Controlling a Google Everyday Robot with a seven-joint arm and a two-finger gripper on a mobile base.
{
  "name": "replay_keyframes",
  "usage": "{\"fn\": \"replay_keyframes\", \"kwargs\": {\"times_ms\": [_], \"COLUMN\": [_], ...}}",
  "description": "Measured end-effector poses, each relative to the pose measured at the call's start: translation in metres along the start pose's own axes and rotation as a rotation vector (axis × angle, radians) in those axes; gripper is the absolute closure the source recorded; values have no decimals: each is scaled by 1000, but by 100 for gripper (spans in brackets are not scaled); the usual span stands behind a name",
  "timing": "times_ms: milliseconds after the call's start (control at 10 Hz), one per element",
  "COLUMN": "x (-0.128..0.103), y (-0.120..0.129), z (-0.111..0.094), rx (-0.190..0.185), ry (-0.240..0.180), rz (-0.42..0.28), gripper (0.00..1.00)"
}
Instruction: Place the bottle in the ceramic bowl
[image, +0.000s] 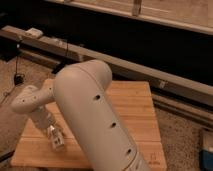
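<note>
Currently finding the gripper (54, 135) low at about 8 o'clock in the camera view, hanging just over the near-left part of the wooden table (135, 107), beside the big white arm (95, 115) crossing the middle toward 6 o'clock. Seeing 1 pale, slim shape at its tip, possibly the bottle (58, 143), touching or just above the wood at 7 o'clock. Not managing to tell whether spread, pressed together or pinching that shape.
</note>
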Motion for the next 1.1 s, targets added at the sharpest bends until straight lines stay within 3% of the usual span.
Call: {"fn": "replay_keyframes", "kwargs": {"times_ms": [200, 300, 600, 800, 900, 1100], "x": [2, 4, 12, 11, 5, -8], "y": [5, 6, -6, -29, -52, -87], "z": [-16, -25, -84, -110, -120, -132], "rx": [-50, -78, -189, -236, -260, -276], "ry": [-18, -32, -124, -173, -204, -241], "rz": [-19, -24, -11, 28, 63, 113], "gripper": [98, 100, 100, 100, 100, 100]}}
